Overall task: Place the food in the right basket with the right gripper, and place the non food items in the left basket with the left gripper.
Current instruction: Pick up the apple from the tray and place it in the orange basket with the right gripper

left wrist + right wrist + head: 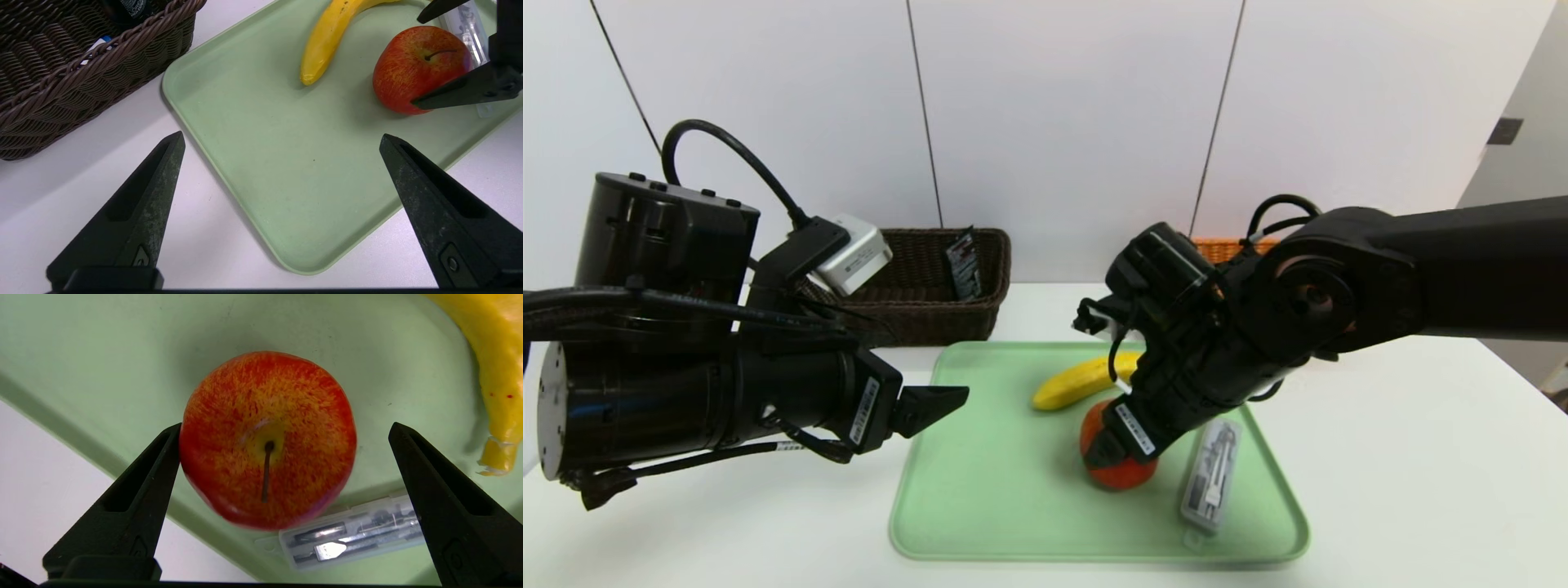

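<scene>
Your right gripper (282, 428) hangs open around the apple (267, 439) on the green tray (980, 490), and because this fruit looks round, firm and smooth, you should close on its widest middle so it cannot slip out.

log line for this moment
right gripper: open, straddling apple | left gripper: open, idle over tray edge | banana: on tray

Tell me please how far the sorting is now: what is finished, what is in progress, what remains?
Done: the black tube lies in the dark basket. In progress: the open right gripper straddles the apple. Remaining: banana and clear case on the tray. The left gripper hangs open beside the tray.
</scene>
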Robot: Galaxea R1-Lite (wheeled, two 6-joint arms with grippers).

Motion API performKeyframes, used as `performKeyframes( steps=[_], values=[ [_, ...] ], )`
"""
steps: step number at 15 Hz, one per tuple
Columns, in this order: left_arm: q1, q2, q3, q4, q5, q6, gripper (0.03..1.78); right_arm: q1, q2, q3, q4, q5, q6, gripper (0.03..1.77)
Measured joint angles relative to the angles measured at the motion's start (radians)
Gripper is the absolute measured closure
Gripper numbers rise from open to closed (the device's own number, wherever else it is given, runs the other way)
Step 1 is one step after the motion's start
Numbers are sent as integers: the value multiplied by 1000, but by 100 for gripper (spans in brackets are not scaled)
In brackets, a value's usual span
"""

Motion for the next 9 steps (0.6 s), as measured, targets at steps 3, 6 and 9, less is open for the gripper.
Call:
performKeyframes(
  steps=[3,6,9],
  values=[
    [0,1,0,0,0,0,12,1,29,0,-1,0,-1,9],
    [0,5,-1,-1,0,0,12,8,39,0,-1,1,-1,40],
    [-1,9,-3,-1,0,1,12,11,35,1,-2,5,-2,57]
  ],
)
